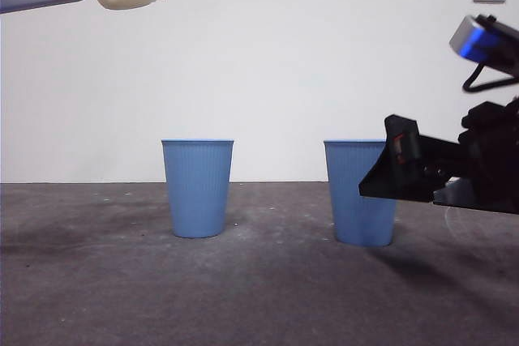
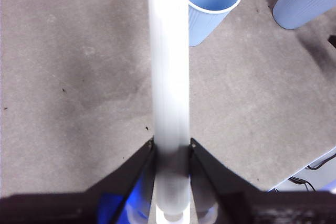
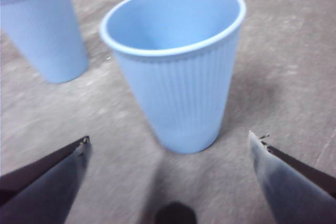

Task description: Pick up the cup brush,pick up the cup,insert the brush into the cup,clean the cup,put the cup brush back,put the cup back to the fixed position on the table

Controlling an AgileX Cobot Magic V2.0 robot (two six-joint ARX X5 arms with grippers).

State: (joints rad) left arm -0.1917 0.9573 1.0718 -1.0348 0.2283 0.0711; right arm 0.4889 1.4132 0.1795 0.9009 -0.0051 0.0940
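Gripping cup brush (image 2: pixel 169 77), R gripper (image 3: pixel 168 142) wide at cup (image 3: pixel 176 66)

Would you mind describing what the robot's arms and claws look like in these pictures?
The right claw has flat black wedge-shaped jaws tapering to thin tips, a small red-orange marking, and a black body behind it. Above sits a grey box with a blue glow and a black cable. The left claw also has black angular jaws, with blue light at their base.
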